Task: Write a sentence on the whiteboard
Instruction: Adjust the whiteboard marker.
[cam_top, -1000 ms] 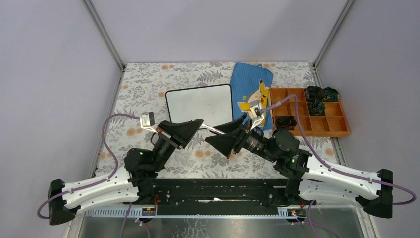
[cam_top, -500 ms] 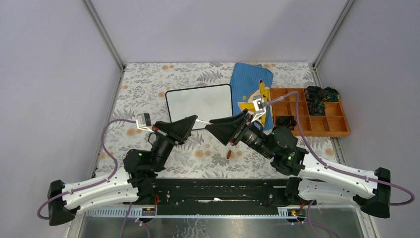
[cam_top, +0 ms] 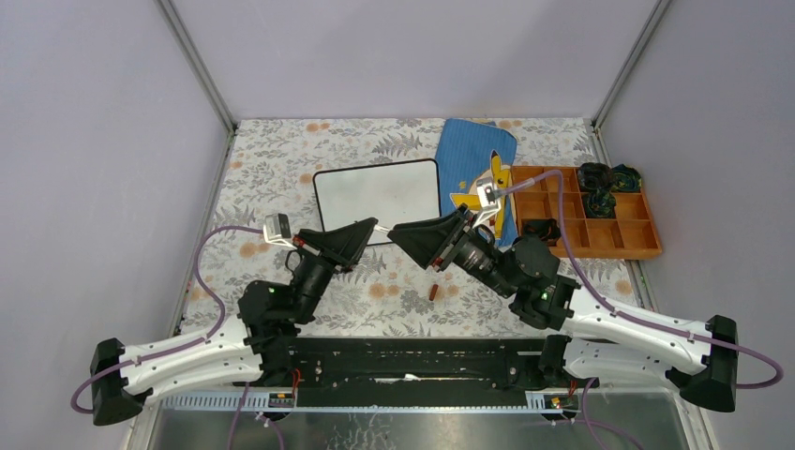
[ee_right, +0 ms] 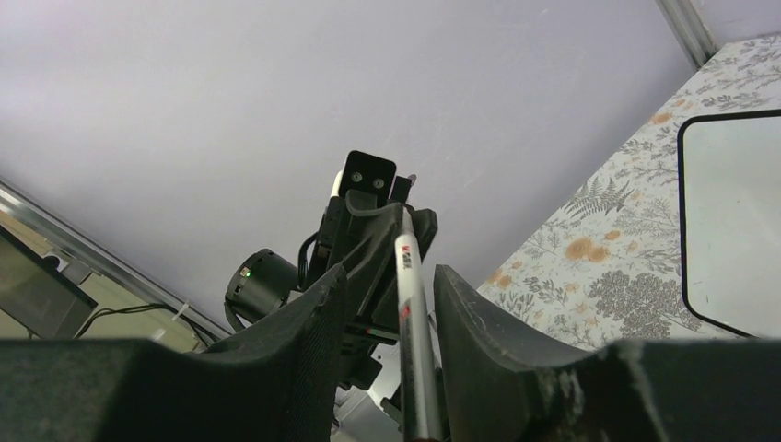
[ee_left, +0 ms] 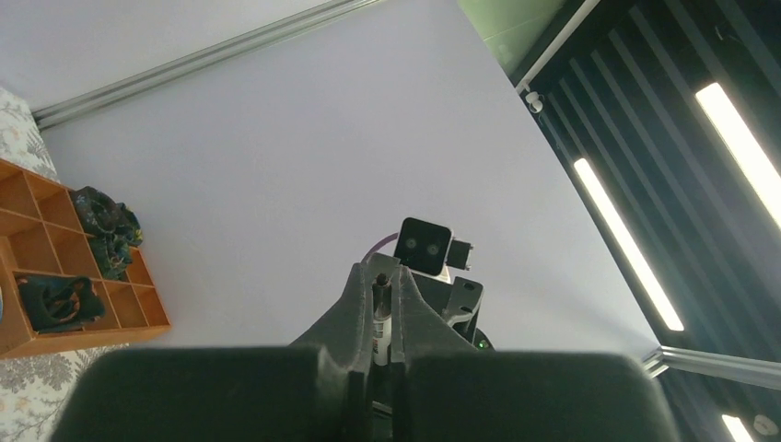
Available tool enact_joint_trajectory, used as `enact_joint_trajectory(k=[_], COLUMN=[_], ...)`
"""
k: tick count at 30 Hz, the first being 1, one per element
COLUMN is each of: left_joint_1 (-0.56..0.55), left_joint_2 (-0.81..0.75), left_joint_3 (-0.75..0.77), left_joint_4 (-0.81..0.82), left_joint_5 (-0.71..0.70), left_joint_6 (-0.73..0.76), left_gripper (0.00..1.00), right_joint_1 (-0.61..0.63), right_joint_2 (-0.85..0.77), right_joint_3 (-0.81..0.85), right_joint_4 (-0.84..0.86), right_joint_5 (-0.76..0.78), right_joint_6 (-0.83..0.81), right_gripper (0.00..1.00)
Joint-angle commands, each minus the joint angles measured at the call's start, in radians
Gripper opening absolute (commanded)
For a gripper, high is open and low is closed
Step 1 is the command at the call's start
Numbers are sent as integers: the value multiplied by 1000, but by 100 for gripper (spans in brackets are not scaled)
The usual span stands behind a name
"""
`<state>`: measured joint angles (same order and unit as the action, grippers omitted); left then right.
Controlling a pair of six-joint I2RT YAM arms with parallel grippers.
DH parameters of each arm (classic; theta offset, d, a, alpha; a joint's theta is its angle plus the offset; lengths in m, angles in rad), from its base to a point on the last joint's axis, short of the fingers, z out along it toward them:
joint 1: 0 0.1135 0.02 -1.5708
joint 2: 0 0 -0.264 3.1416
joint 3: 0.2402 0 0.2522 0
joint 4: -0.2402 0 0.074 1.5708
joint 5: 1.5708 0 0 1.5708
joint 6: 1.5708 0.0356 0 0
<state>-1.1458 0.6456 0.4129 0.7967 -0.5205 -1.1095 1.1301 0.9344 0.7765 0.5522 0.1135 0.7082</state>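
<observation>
The whiteboard lies blank on the floral table; its corner also shows in the right wrist view. My left gripper is shut on a white marker and holds it above the board's near edge, dark tip pointing out past the fingertips. My right gripper faces it, open, its two fingers on either side of the marker's shaft without pressing it. A small dark red cap lies on the table below the right gripper.
A blue Pikachu pouch lies right of the board. A wooden compartment tray with dark bundles stands at the right edge; it also shows in the left wrist view. Walls close in the back and sides.
The red cap has come into full view on the table. My right gripper has moved up and toward the board. The left gripper has shifted slightly, still holding the marker.
</observation>
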Motion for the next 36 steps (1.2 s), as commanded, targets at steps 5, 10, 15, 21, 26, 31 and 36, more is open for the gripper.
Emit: enact_joint_trajectory(k=[5, 10, 15, 21, 26, 31, 36], left_joint_1=[-5, -5, -5, -5, -5, -5, -5], left_joint_2=[24, 29, 33, 20, 19, 16, 14], left_joint_3=[26, 21, 23, 23, 26, 30, 48], left_joint_4=[-11, 14, 14, 5, 0, -9, -45], left_joint_5=[-11, -27, -34, -46, -44, -43, -39], left_joint_6=[-46, -56, -59, -52, -50, -47, -34], left_gripper=[0, 0, 0, 0, 0, 0, 0], right_joint_1=[-10, -10, -12, -13, -14, -15, -16], right_joint_2=[10, 15, 15, 13, 14, 15, 9], right_joint_3=[59, 59, 55, 53, 53, 55, 53], right_joint_4=[39, 32, 33, 28, 28, 18, 9], right_joint_5=[21, 22, 29, 29, 26, 19, 23], right_joint_6=[-5, -5, -5, -4, -1, 3, 4], right_gripper=[40, 39, 37, 29, 27, 28, 29])
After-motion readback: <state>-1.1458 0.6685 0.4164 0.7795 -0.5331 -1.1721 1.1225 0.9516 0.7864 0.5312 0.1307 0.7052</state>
